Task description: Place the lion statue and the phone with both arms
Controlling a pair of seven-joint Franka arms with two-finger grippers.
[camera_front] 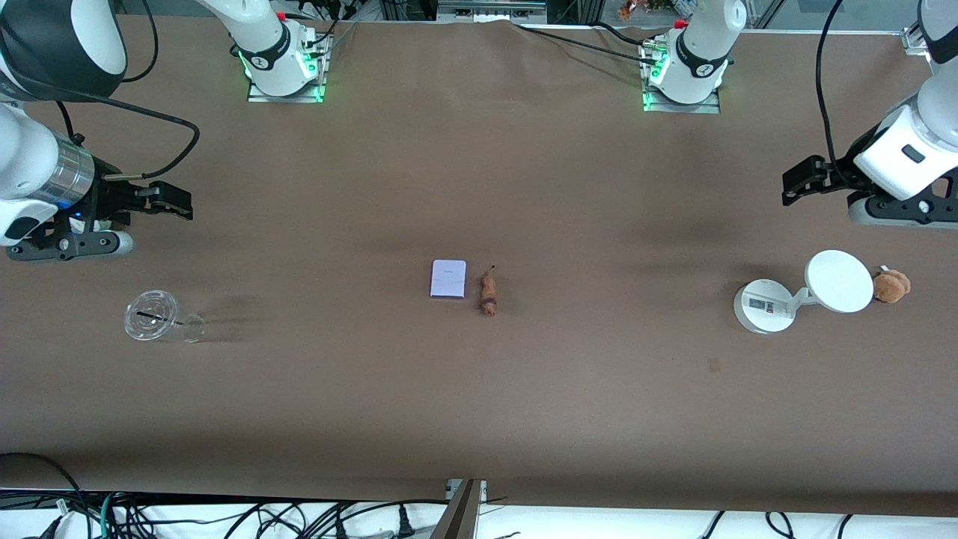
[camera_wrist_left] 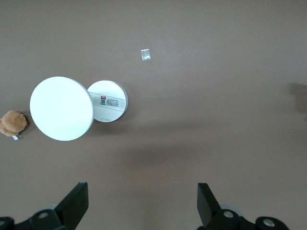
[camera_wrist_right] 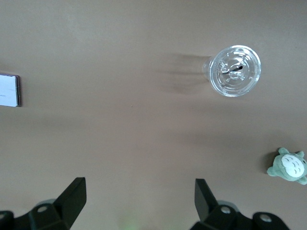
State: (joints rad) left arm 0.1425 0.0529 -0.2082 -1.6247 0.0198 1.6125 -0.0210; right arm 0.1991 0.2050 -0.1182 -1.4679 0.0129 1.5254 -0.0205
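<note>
The small, flat, pale lavender-white phone (camera_front: 448, 279) with its dark edge lies face up at the middle of the brown table (camera_front: 479, 419). Just beside it, toward the left arm's end, lies the tiny elongated brown lion statue (camera_front: 488, 293), its darker head end nearer the front camera and its thin tail pointing toward the bases. A narrow strip of table is seen between them; they are not touching.

Both arms are held back at the table's ends. The right gripper (camera_front: 174, 202) hangs over bare table above the clear plastic lidded cup (camera_front: 153, 317), its black fingers (camera_wrist_right: 72, 196) spread wide and empty. The left gripper (camera_front: 801, 181) hangs over bare table near the white round-based device with a disc (camera_front: 804, 292), its fingers (camera_wrist_left: 76, 201) likewise parted with nothing between them.

The main risk is judged to come from how close the two things lie: a descent onto either could nudge the other. The phone is thin and flush with the surface, so fingertips could slide over its edges. The statue is slender and could roll or slip out of a pinch taken off-centre. The fluffy tan plush toy (camera_front: 891, 286) beside the disc could be mistaken for the statue.
</note>
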